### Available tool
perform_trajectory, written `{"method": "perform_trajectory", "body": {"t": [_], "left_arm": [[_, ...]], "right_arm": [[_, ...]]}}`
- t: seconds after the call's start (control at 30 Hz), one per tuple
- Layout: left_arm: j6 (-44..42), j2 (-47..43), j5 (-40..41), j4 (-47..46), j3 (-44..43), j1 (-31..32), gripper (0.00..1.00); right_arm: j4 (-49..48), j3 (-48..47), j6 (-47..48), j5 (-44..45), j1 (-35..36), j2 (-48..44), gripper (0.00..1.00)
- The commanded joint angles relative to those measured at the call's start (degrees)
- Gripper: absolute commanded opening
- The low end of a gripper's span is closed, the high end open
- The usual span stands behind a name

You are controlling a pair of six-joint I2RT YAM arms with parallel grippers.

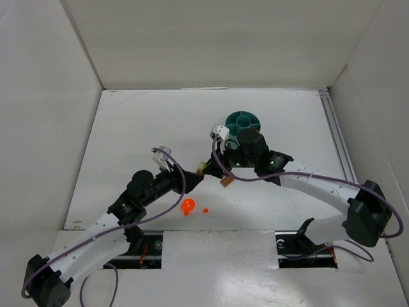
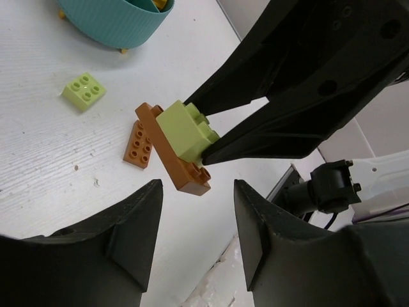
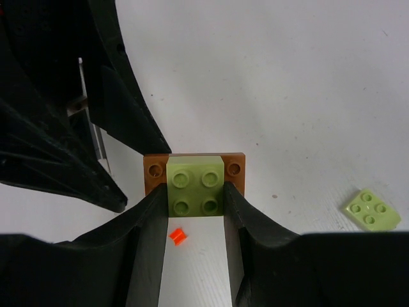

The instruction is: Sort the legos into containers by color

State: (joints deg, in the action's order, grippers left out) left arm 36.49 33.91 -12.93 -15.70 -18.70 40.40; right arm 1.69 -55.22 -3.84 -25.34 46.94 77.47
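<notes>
A studded, pale yellow-green square plastic brick, pressed onto a longer glossy brown plastic brick, is clamped between the matte black fingers of the right gripper and held off the finely grained white table. The left gripper is spread wide just below it, grasping nothing. A second brown studded brick, a flat pale green four-stud plate, a tiny orange-red piece and a roundish orange piece are laid on the table, and the round teal plastic tub with a ribbed wall is set near the plate.
</notes>
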Motion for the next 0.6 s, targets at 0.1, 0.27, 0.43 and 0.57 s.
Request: {"method": "perform_trajectory", "body": {"t": [0.1,0.27,0.43,0.57], "left_arm": [[0.2,1.4,0.9,-3.5,0.1,-0.1,0.40],[1.4,1.4,0.9,-5.5,0.7,-0.1,0.25],[1.9,1.4,2.1,-5.5,0.7,-0.1,0.00],[2.4,0.1,4.9,-4.4,1.2,-0.1,0.00]], "right_arm": [[-6.1,1.3,-0.9,-4.4,0.1,-2.2,0.14],[-6.1,1.9,-0.9,-5.5,0.1,-2.8,0.14],[-6.1,2.4,-0.9,-5.5,0.1,-2.8,0.14],[-6.1,2.9,-0.9,-5.0,-1.0,-3.3,0.14]]}}
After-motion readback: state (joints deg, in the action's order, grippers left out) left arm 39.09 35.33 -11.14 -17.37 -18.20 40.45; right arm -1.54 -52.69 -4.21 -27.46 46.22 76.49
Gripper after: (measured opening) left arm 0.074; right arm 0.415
